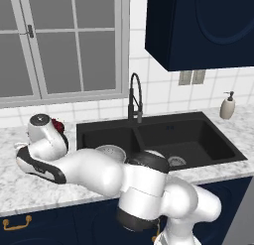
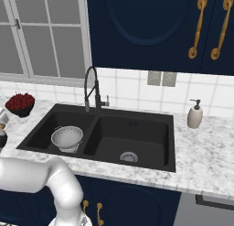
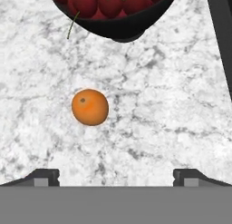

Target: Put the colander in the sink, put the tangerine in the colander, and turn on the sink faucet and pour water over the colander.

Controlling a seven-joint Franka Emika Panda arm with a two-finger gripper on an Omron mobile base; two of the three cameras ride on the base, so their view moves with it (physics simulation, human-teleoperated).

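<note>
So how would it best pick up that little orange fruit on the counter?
Across its widest middle, coming straight down from above. The tangerine is a smooth ball lying alone on the marble counter, apart from the bowl of berries, so the open tool can likely straddle it from either side.

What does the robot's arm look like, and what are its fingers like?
The arm is chunky, glossy and white, built from rounded tube-shaped parts with dark bands at the joints. Its gripper has two small dark fingertips with square grey pads.

Marble counter (image 3: pixel 181 105): tangerine (image 3: pixel 90 107), berry bowl (image 3: pixel 113 19), soap btl (image 2: pixel 195 114).
</note>
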